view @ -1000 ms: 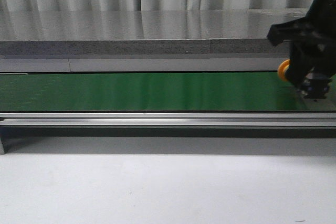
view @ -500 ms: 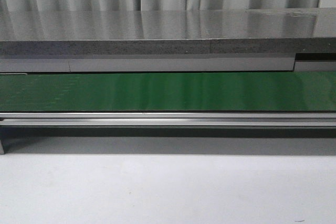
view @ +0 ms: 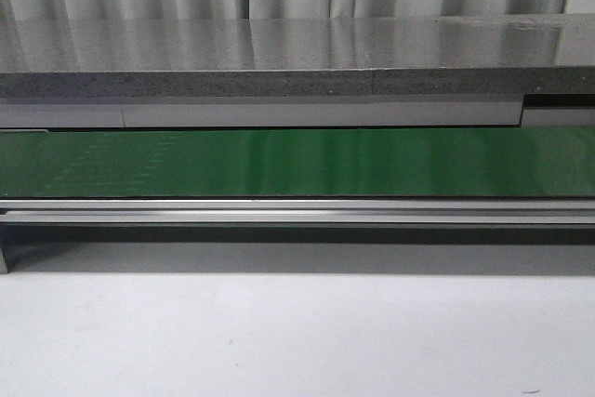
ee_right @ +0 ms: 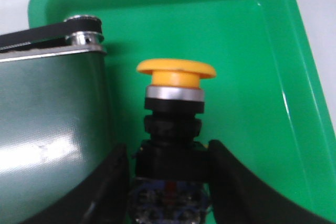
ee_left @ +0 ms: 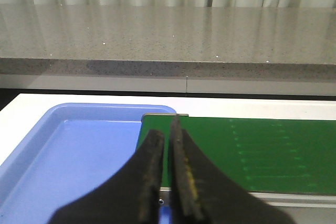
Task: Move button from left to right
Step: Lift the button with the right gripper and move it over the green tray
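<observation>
Over the left end of the belt: the left gripper (ee_left: 167, 177) hangs with its jaws drawn narrow, almost touching, and nothing between them.
Blue tray (ee_left: 79, 150): it lies at the left end of the conveyor belt (ee_left: 247, 153), just beside it, with no button showing in the part its wrist view takes in.
Belt in the front view: the green conveyor belt (view: 297, 163) runs bare from edge to edge, with the grey stone counter (view: 279, 58) behind it and the white bench (view: 279, 332) in front.
What changed: a second ago the right arm stood over the far-right end of the belt in the front view with an orange cap showing beside it; half a second ago, and now, that arm and the cap are gone from that view.
Right gripper (ee_right: 170, 158): its jaws are clamped on the black body of the button (ee_right: 176, 103), one on each side.
Button: it is held tipped on its side with its yellow-orange cap pointing away from the gripper, over the green tray (ee_right: 252, 56), just right of the belt's end roller (ee_right: 84, 38).
Meaning for the task: the carry looks nearly done; I judge that what remains is lowering the button into the green tray and letting go.
Unclear: whether the button's base already touches the tray floor is hidden by the gripper.
</observation>
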{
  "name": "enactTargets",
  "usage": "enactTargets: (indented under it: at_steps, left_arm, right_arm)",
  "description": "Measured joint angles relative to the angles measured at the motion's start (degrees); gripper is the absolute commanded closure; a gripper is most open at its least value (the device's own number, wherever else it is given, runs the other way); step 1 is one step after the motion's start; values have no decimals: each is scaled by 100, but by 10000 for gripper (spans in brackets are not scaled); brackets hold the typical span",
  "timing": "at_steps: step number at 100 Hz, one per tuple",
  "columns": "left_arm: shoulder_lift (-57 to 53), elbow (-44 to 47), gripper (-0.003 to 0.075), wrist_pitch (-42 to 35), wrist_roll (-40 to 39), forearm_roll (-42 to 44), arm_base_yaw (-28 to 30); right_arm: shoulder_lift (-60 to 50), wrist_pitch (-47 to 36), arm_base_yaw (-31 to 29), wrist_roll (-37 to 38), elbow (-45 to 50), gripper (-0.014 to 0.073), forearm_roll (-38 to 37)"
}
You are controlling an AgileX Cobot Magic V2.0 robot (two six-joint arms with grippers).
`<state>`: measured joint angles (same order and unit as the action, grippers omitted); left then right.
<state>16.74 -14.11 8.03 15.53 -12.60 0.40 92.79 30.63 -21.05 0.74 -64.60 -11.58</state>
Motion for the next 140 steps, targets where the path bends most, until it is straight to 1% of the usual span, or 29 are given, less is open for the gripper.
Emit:
enactTargets:
  at_steps: [34, 39, 46, 63, 70, 91, 104, 125, 140]
  left_arm:
    - [0, 0, 715, 0, 0, 0, 0]
    - [0, 0, 715, 0, 0, 0, 0]
    - [0, 0, 715, 0, 0, 0, 0]
    - [0, 0, 715, 0, 0, 0, 0]
    - [0, 0, 715, 0, 0, 0, 0]
    - [0, 0, 715, 0, 0, 0, 0]
    - [0, 0, 715, 0, 0, 0, 0]
    - [0, 0, 715, 0, 0, 0, 0]
    - [0, 0, 715, 0, 0, 0, 0]
  right_arm:
    - [917, -38, -160, -12, 0, 419, -77]
    - [989, -53, -160, -12, 0, 406, -91]
    - [1044, -61, -160, -12, -13, 354, -100]
    - [1057, -135, -173, -12, -13, 155, -100]
    - [1057, -163, -182, -12, -34, 122, -143]
    - [1057, -194, -194, -12, -45, 121, -198]
    - [918, -205, -194, 125, -45, 121, -181]
    - [285, -281, -91, 222, -45, 129, 158]
    - [-333, -281, 239, 222, -45, 129, 422]
